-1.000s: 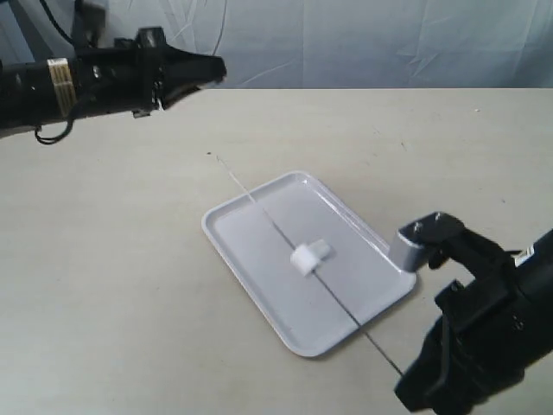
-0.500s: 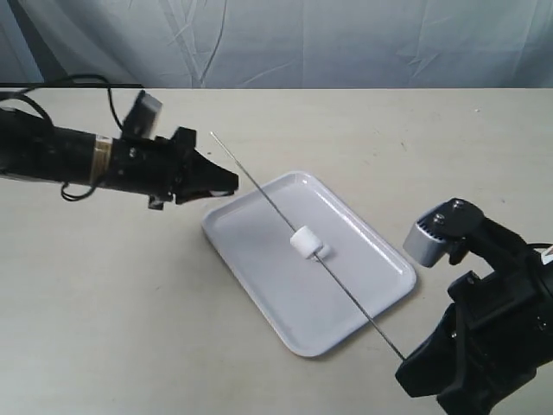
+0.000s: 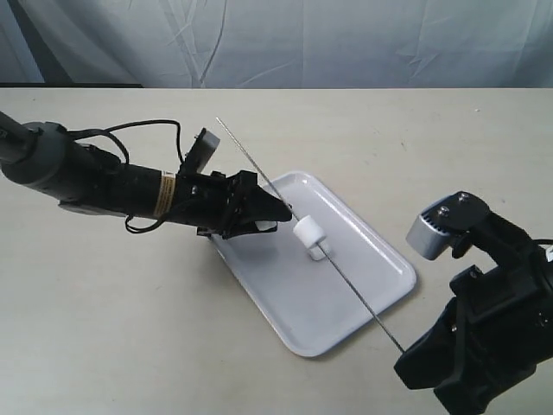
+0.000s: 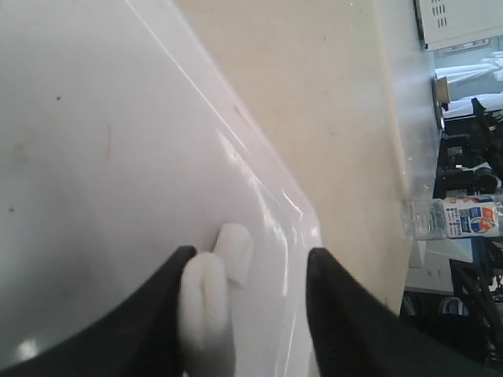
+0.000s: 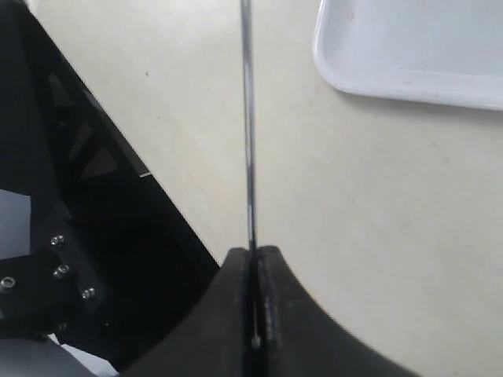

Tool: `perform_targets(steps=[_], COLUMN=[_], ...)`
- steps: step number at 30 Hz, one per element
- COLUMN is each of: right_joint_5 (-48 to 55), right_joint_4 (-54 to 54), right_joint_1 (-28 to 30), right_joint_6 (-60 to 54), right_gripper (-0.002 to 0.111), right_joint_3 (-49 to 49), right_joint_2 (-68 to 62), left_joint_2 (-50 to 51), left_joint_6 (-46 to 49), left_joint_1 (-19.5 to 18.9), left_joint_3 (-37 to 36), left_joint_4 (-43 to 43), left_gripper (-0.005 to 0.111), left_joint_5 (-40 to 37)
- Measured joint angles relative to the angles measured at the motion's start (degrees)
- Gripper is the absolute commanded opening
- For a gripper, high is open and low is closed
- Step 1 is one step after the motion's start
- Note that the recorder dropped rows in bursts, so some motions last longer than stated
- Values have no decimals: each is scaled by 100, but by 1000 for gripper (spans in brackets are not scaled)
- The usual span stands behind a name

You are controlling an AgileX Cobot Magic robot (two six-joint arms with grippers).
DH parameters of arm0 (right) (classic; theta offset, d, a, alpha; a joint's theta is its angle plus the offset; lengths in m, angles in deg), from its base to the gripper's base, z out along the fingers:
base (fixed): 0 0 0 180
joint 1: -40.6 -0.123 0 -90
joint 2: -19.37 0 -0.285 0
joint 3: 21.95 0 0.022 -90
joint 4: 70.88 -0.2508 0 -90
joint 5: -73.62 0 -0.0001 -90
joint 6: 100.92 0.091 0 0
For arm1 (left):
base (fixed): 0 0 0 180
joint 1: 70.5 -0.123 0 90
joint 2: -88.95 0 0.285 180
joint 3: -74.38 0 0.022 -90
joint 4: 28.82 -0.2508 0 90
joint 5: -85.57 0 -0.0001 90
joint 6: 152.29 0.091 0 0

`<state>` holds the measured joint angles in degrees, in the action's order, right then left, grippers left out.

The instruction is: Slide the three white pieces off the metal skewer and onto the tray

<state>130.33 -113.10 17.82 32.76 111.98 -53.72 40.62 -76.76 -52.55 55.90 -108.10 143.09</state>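
The metal skewer slants over the tray, its near end pinched in my shut right gripper. In the right wrist view the skewer runs straight out of the shut right gripper, past a corner of the tray. One white piece sits mid-rod above the tray, one smaller bit just below. My left gripper reaches across and stands open just left of them. In the left wrist view the left gripper is open over the tray, with one white piece against one finger and another beside it.
The beige table stretches around the tray, with a pale cloth backdrop behind. My right arm's dark bulk fills the near right corner. Beyond the table edge, the left wrist view shows a bottle and equipment.
My left arm has swung from the far left across to the tray, ending beside the white pieces. The right gripper still holds the skewer over the tray, as it did earlier.
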Motion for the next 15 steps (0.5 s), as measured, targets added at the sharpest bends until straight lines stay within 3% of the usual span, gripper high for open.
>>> perform_targets(steps=[4,15], right_joint_5=[-48,-275], right_joint_4=[-11,-11], right_joint_1=[0,0], right_joint_6=[12,12], right_gripper=[-1,-1], right_joint_3=[0,0], right_joint_2=[0,0], left_joint_2=[0,-157], left_joint_6=[0,933], left_joint_1=[-113,25], left_joint_3=[0,4], left_joint_4=[-8,-768], left_gripper=[63,63], left_joint_5=[-146,-655])
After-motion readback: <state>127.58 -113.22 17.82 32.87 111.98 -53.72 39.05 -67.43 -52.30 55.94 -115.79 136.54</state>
